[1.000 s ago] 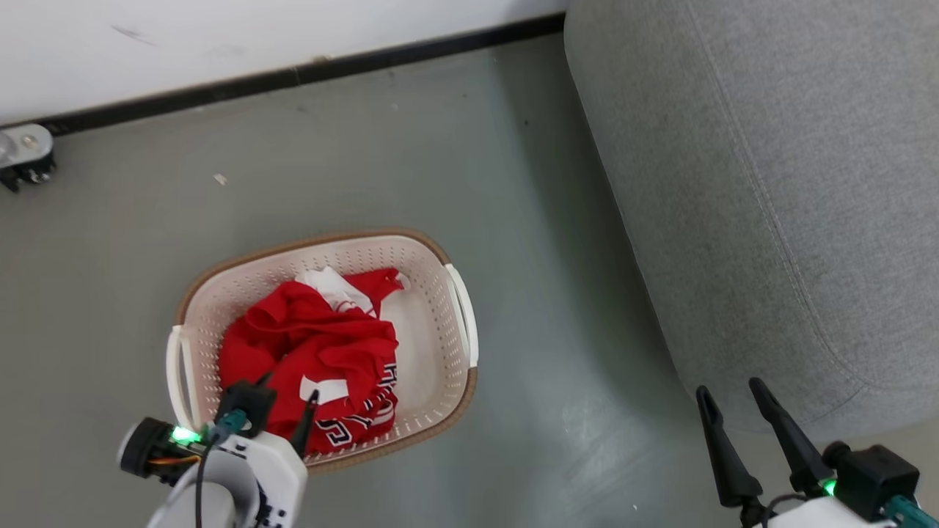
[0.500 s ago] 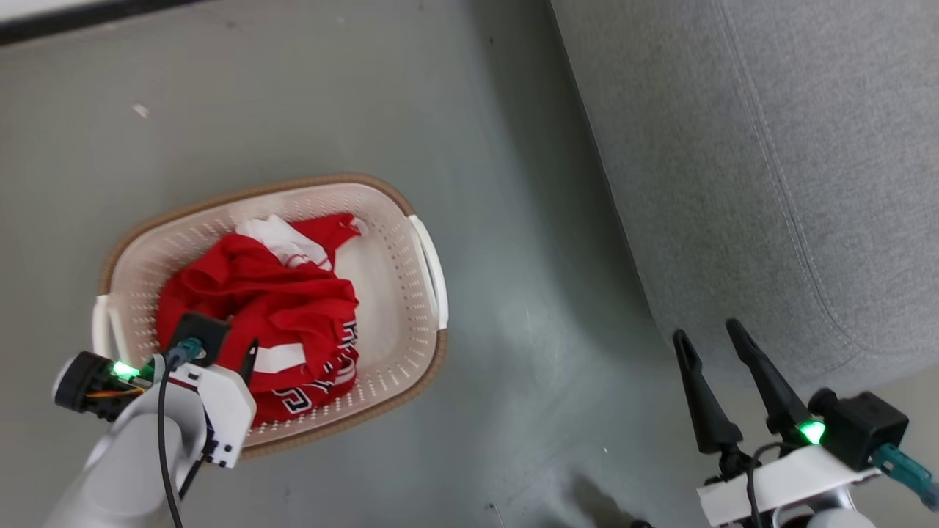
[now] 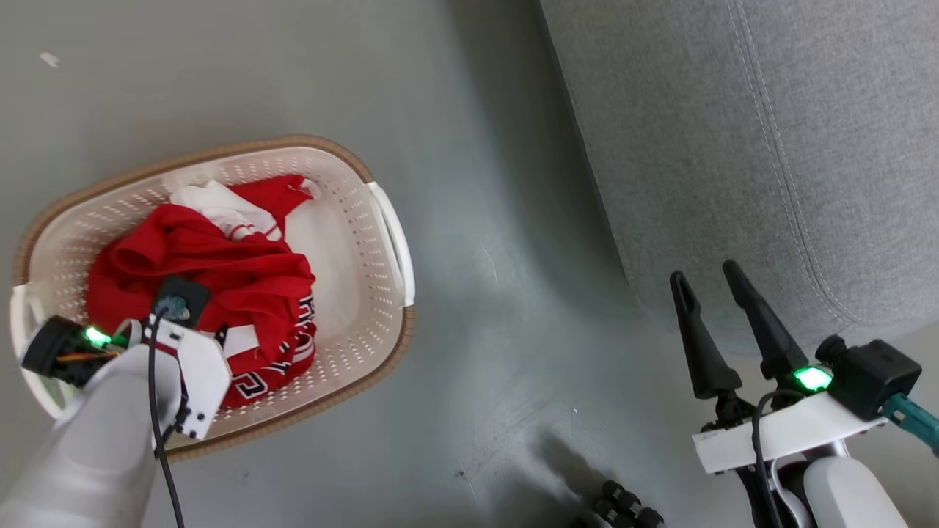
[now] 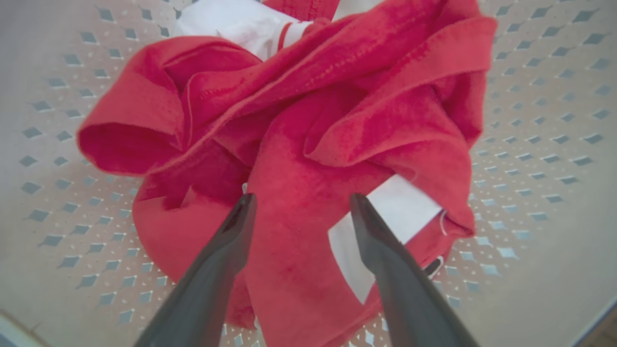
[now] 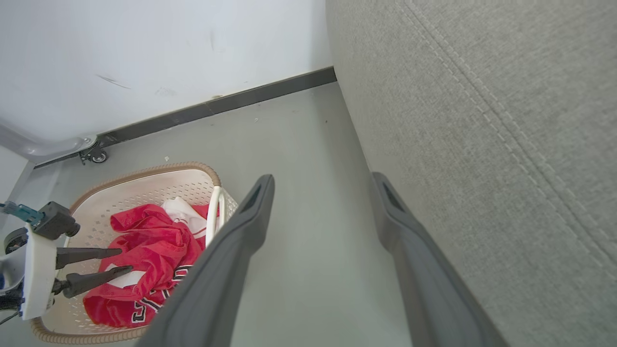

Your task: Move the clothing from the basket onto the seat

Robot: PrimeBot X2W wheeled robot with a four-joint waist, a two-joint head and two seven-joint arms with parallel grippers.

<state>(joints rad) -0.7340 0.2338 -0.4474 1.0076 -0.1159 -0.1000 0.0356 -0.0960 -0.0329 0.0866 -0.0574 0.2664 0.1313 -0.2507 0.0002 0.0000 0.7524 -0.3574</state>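
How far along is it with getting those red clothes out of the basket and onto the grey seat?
Nothing is moved yet: the crumpled bright red fabric clothing lies in the oval cream-white perforated plastic basket, and the large grey upholstered seat shows none. In hand: the left claw hangs open over the heap, gripping nothing; the right claw is open by the seat. Left: grab, lift, carry across.

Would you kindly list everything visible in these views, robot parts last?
clothing: one heap, red with white, in the basket
basket: one, cream, brown rim, on the floor
seat: one, grey, right of the basket
floor: one, grey-green, under the basket
wall: one, white, behind the basket
baseboard: one, black, below the wall
caster: one, dark, by the baseboard
left gripper: one, dark, open, over the clothing
right gripper: one, dark, open, beside the seat
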